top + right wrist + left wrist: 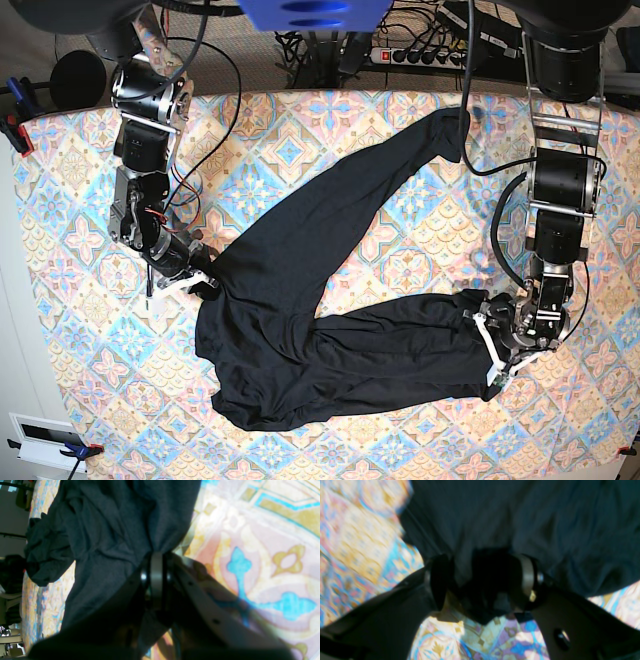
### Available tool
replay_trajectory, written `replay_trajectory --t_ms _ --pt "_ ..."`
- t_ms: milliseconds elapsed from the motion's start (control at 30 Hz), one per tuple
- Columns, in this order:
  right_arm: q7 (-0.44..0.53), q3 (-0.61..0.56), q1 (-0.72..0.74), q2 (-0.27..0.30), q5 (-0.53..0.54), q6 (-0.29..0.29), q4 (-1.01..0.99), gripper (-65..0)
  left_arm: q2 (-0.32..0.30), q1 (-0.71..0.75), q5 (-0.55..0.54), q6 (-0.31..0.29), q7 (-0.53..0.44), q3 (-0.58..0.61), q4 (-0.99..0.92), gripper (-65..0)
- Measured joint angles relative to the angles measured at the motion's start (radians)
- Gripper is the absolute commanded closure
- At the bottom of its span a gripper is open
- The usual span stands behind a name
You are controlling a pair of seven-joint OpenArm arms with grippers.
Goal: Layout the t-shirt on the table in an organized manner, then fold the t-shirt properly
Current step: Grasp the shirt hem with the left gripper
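Both arms are built of stacked black cylindrical segments with silvery metal brackets — black cables loop loosely beside each. The left end effector (482,582) has dark fingers (440,580) with a pale band; the right end effector (156,580) shows screw holes.

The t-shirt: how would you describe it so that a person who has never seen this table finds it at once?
On the table covered in pastel diamond-tile cloth, look across the middle. The t-shirt is a plain black long-sleeved garment, crumpled into a rough V. It is the only dark, unpatterned thing lying on that surface.
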Motion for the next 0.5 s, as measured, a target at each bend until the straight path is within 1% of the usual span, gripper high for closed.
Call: replay_trajectory --t_ms 400,500 --pt "0.000 0.000 0.000 0.000 0.000 0.000 0.000 0.0 -0.002 0.005 0.003 0.000 -0.008 0.000 0.000 -34.8" --pt "0.000 0.000 0.000 0.000 0.000 0.000 0.000 0.0 0.001 0.011 0.082 0.000 -0.047 0.002 0.000 -34.7"
